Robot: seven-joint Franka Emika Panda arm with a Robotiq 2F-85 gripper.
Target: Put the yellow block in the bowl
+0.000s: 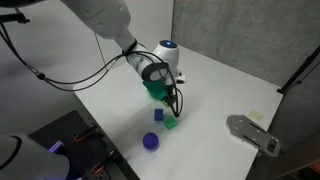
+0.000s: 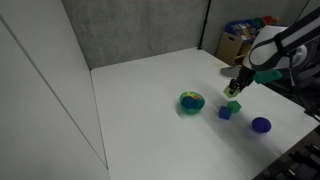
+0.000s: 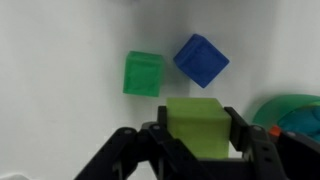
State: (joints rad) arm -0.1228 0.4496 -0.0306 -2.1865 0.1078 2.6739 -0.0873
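Observation:
My gripper [image 3: 197, 140] is shut on the yellow block [image 3: 195, 118], a small yellow-green cube held between the two black fingers. In both exterior views the gripper [image 2: 236, 88] [image 1: 168, 97] hangs well above the table over the loose cubes. The green bowl [image 2: 191, 101] sits on the white table a few cube-widths from the gripper. It shows at the right edge of the wrist view [image 3: 296, 108] and is partly hidden behind the gripper in an exterior view [image 1: 153, 90].
A green cube [image 3: 143, 73] [image 2: 234, 106] [image 1: 171, 124] and a blue cube [image 3: 201, 59] [image 2: 225, 113] [image 1: 158, 114] lie under the gripper. A round blue-purple object [image 2: 261, 125] [image 1: 151, 141] lies nearer the table edge. A grey device [image 1: 250, 132] sits at one corner.

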